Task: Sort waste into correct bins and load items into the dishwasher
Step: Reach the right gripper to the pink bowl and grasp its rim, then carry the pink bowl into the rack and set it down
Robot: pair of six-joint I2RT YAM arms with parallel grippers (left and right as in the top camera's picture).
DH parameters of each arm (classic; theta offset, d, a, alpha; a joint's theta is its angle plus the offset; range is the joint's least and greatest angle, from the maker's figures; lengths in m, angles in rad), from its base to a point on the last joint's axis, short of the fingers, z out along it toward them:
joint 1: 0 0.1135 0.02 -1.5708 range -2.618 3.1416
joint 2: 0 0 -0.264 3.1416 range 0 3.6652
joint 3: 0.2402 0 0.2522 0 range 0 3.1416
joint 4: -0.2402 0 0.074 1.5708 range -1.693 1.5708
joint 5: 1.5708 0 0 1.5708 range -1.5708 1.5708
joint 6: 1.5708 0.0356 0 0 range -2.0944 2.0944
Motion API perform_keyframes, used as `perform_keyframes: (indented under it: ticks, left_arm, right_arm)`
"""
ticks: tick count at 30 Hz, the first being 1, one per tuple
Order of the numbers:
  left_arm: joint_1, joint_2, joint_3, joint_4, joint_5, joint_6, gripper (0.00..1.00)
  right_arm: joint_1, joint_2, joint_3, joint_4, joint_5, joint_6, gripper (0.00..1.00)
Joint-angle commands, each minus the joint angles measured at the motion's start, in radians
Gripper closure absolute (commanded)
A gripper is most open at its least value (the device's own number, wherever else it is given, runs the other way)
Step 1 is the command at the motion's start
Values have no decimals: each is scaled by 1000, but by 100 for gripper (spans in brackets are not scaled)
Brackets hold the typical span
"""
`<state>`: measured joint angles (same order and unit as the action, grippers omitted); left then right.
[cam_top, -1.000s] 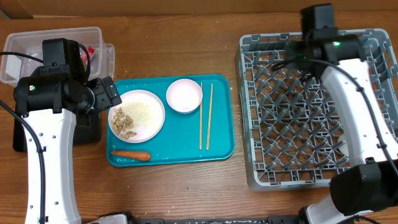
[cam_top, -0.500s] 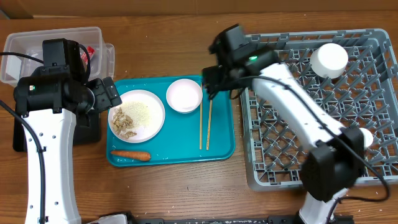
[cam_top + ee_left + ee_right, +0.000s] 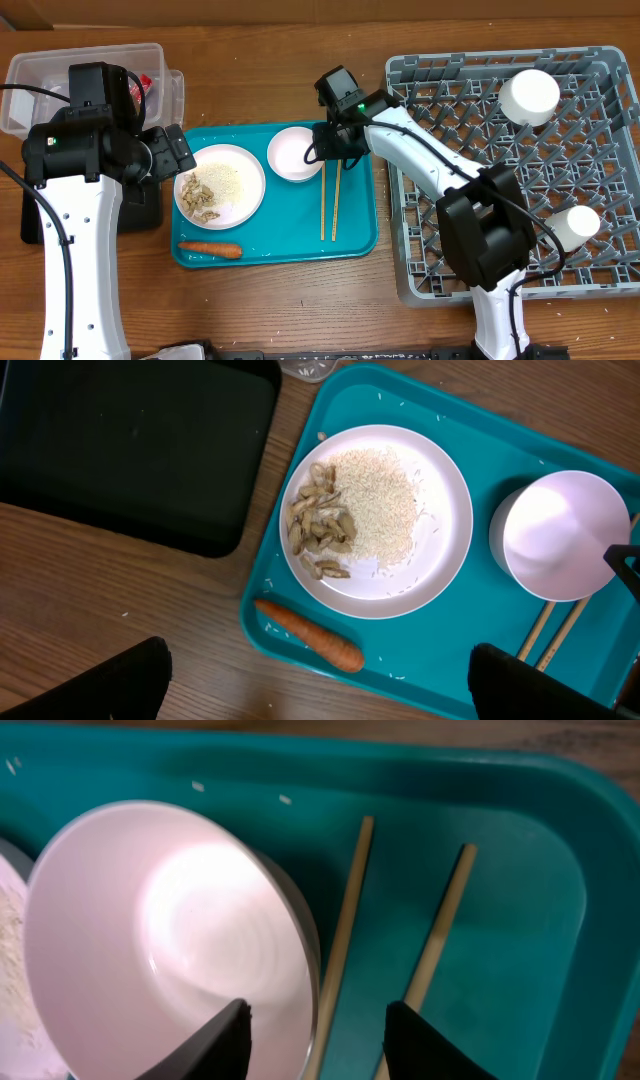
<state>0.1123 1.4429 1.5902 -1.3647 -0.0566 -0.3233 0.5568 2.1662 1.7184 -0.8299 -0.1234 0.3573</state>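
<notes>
A white plate (image 3: pixel 220 185) with rice and beige scraps, a small white bowl (image 3: pixel 296 153), two chopsticks (image 3: pixel 330 190) and an orange carrot (image 3: pixel 210 249) lie on the teal tray. My right gripper (image 3: pixel 325 150) is closing on the bowl's right rim. In the right wrist view the gripper (image 3: pixel 318 1020) has one finger (image 3: pixel 215 1045) inside the bowl (image 3: pixel 165 940) and the other beyond the nearer chopstick (image 3: pixel 340 930). My left gripper (image 3: pixel 315 685) is open and empty, above the carrot (image 3: pixel 310 635) and plate (image 3: pixel 376 520). Two white cups (image 3: pixel 529 95) stand in the grey rack (image 3: pixel 500 260).
The clear tub (image 3: pixel 60 75) at the back left holds a red wrapper (image 3: pixel 145 85). The black tray (image 3: pixel 130 450) lies left of the teal tray (image 3: pixel 290 245), partly under my left arm. The rack fills the table's right side.
My right arm has swung left from over the rack to the bowl on the teal tray. The two cups in the rack have come into view. The left arm has not moved.
</notes>
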Motion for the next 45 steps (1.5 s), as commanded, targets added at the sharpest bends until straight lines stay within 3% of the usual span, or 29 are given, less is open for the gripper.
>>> perform_keyframes:
  ticks: [1,4,12,18,25,33,38,42,45]
  left_arm:
    - [5,3,-4,0,5,-14,4]
    - [5,3,-4,0,5,-14,4]
    - [5,3,-4,-1,5,-14,4]
    - [5,3,-4,-2,5,-14,4]
    - [5,3,-4,-2,5,-14,4]
    - [5,3,-4,0,5,-14,4]
    - [5,3,-4,0,5,-14,4]
    - [5,3,-4,0,5,-14,4]
    - [5,3,-4,-2,5,-14,4]
  right_arm:
    - [5,15,3,4,3,15,65]
    - [5,21,3,-2,2,15,73]
    - [12,31,3,-23,-16,18,74]
    - [18,39,4,-18,-16,18,96]
    - [-13,-4,85,-90,25,14,96]
    - [-116,-215,269,-317,467,13,96]
    - [-175,-319,269,-384,909,32,96]
    - [-214,-315,233,-510,1324,297,96]
    - [-247,-314,153,-525,1454,403,96]
